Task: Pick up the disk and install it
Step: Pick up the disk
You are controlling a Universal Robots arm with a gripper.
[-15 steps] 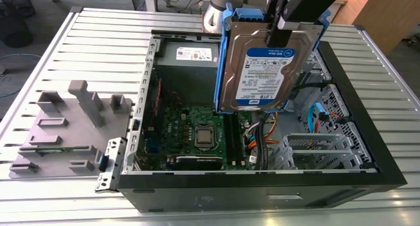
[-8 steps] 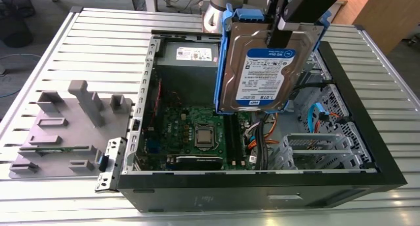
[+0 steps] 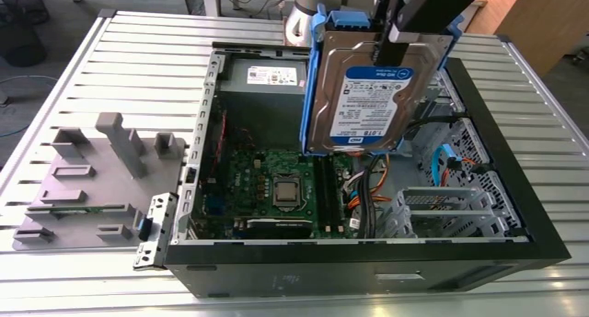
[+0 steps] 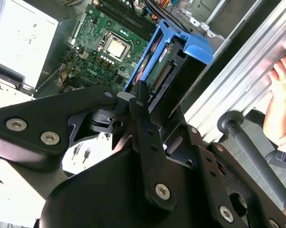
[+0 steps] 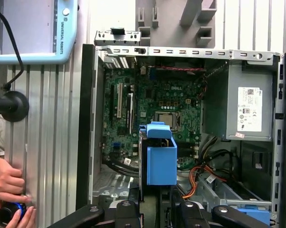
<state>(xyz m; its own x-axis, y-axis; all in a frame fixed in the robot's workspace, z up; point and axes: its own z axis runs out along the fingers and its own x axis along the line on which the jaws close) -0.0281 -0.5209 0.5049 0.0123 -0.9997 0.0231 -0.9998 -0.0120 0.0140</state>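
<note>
While it hangs over the open computer case (image 3: 322, 275), the disk (image 3: 368, 96) stands nearly upright, its long axis vertical with a slight lean and its white-and-blue label (image 3: 377, 114) facing the exterior camera. The gripper (image 3: 394, 52) pinches its top end between black fingers. The body is flat, rectangular silver metal, edged by a glossy blue plastic bracket (image 3: 313, 89). Beneath lies the green motherboard (image 3: 276, 186), and the grey power-supply box (image 3: 267, 76) carries a white sticker

Bright even light — glare on the table (image 3: 138, 62), dim case (image 3: 368, 270) interior
</note>
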